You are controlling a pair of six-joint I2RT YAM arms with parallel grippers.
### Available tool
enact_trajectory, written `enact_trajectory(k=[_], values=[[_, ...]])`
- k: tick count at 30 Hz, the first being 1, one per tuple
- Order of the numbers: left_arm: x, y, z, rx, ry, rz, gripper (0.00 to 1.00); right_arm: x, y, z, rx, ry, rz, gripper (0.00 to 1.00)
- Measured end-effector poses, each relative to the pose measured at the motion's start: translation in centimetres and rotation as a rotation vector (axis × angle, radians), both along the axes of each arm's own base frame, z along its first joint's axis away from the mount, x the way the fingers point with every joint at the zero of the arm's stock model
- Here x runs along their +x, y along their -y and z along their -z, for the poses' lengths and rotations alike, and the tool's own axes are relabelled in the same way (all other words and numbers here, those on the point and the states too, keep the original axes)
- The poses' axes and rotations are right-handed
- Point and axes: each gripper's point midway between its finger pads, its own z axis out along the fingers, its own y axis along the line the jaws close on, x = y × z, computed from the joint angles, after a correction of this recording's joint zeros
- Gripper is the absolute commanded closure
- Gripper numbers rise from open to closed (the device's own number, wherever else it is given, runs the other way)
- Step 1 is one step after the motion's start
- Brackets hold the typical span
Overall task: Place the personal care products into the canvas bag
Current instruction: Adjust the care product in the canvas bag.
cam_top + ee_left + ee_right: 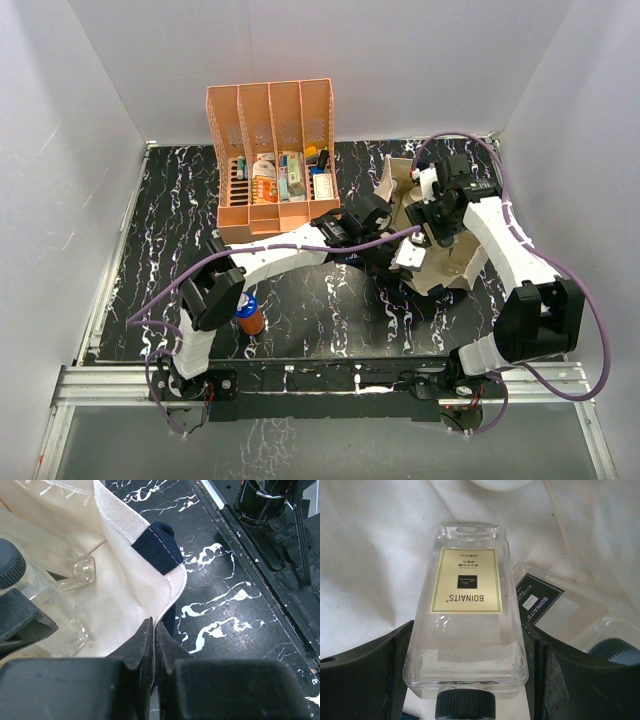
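The left end effector [152, 630] is clamped shut on the rim of the canvas bag [125, 580], just by its navy strap [160, 545], at the right of the worktop [330, 310]. The right end effector [467, 635] grips a clear square bottle [467, 610] by its sides, down inside the bag against the cream cloth. A second clear bottle [555, 610] lies just beside it. An orange-brown bottle [250, 316] with a blue cap stands at the near left.

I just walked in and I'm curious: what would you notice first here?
A clear square dark-capped bottle sits gripped in the right end effector, over the cream canvas bag. The left end effector pinches the bag's rim. Behind stands an orange four-slot file rack.
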Motion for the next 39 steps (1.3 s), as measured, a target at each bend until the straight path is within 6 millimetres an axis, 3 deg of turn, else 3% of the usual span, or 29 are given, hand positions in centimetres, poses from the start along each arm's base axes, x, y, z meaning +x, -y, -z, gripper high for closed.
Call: enact_trajectory(k=[5, 14, 23, 39], values=[[0.0, 0.0, 0.0, 0.001, -0.001, 0.0, 1.0, 0.4, 0.0, 0.9, -0.009, -0.024, -0.011, 0.89], [0.0, 0.0, 0.0, 0.001, 0.0, 0.0, 1.0, 3.1, -0.3, 1.2, -0.019, -0.014, -0.038, 0.81], [0.0, 0.0, 0.0, 0.001, 0.0, 0.0, 1.0, 4.0, -0.5, 1.1, -0.022, -0.014, -0.069, 0.91], [0.0, 0.0, 0.0, 0.001, 0.0, 0.0, 1.0, 4.1, 0.2, -1.1, -0.096, -0.066, -0.225, 0.92]])
